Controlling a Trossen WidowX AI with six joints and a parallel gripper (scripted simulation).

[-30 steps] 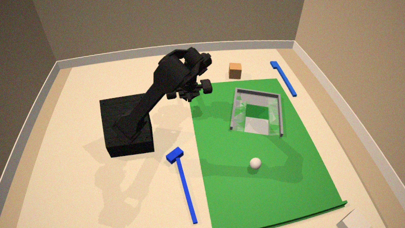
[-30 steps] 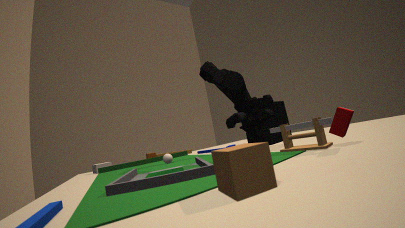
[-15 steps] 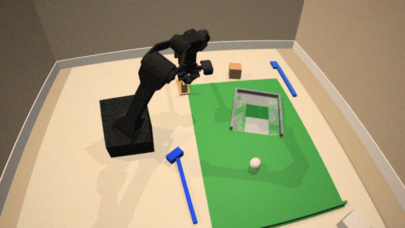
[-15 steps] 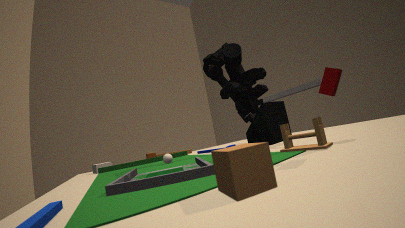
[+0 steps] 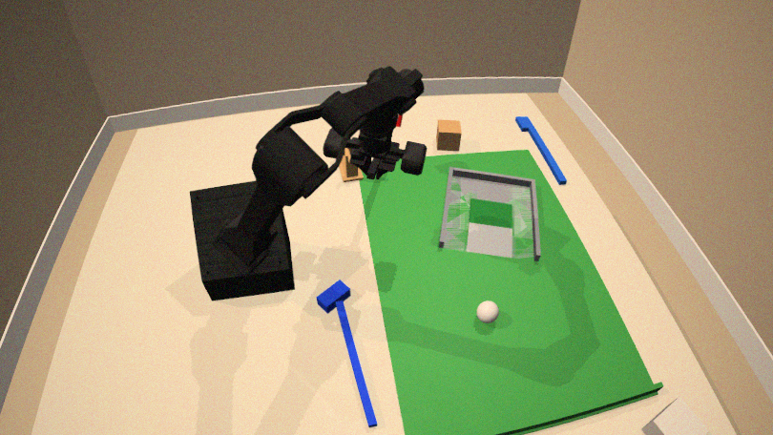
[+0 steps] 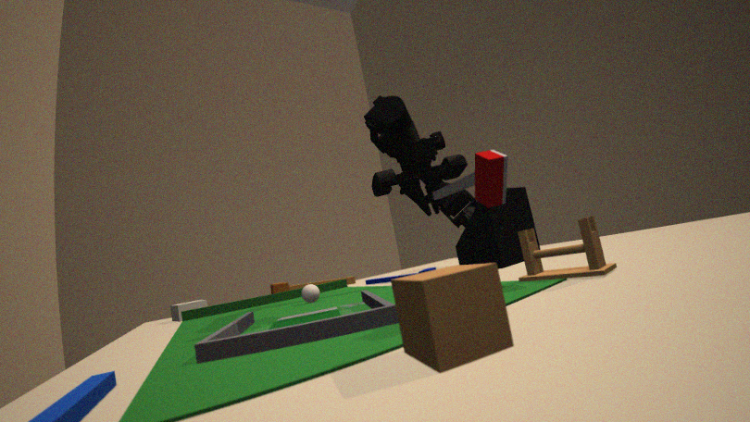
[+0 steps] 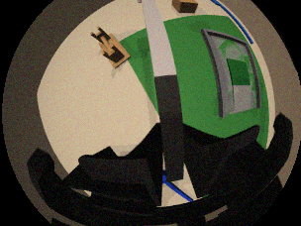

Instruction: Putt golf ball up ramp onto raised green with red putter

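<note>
My gripper (image 5: 374, 174) (image 6: 431, 210) (image 7: 166, 125) is shut on the red putter's black grip and holds it above the table. The red putter's head (image 5: 399, 120) (image 6: 488, 179) is up in the air, clear of the wooden stand; its grey shaft (image 7: 160, 45) runs away from the fingers in the wrist view. The white golf ball (image 5: 487, 311) (image 6: 310, 293) rests on the green mat. The light grey ramp (image 5: 489, 241) (image 7: 244, 97) leads to a green patch (image 5: 490, 212) (image 7: 239, 72) inside grey walls. The ball is not visible in the wrist view.
The empty wooden stand (image 5: 351, 176) (image 6: 561, 249) (image 7: 118, 56) is beside the mat's corner. A wooden block (image 5: 448, 134) (image 6: 451, 314) stands behind the mat. Blue putters lie left (image 5: 354, 362) and right (image 5: 546, 154) of it. A green rail (image 5: 595, 410) borders the near edge.
</note>
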